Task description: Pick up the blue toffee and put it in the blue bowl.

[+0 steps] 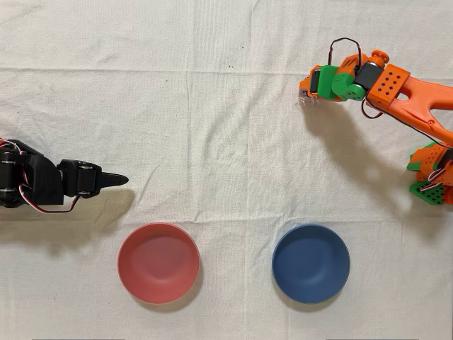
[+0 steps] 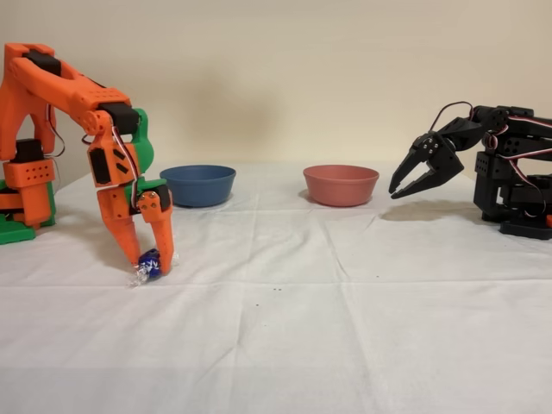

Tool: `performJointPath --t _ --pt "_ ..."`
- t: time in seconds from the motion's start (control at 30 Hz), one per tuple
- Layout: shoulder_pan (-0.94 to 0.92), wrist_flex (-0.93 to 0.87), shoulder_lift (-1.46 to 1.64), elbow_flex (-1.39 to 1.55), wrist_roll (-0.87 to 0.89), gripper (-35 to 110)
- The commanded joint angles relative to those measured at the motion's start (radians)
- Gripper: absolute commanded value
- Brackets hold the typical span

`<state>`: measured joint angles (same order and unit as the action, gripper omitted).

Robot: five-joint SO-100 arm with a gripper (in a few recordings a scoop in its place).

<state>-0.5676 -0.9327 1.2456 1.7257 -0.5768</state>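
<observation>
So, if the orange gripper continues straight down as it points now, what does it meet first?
The gripper points down with the blue toffee between its fingers; just below is the white tablecloth. It likely meets that cloth first.

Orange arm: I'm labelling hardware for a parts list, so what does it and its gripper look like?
The orange arm is built of boxy orange plastic links with bright green pieces at some joints and the base, black motor blocks between them, and thin red and black cables looping along it. Its gripper has two tapered orange fingers.
</observation>
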Motion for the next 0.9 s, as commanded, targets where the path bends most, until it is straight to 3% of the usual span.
performJointPath --t 0.0,0.47,0.87 --pt "0.000 -0.014 0.092 0.031 -0.023 15" --pt "0.143 -0.252 0.466 0.092 0.002 15" --pt "0.380 -0.520 0.549 -0.261 0.063 15"
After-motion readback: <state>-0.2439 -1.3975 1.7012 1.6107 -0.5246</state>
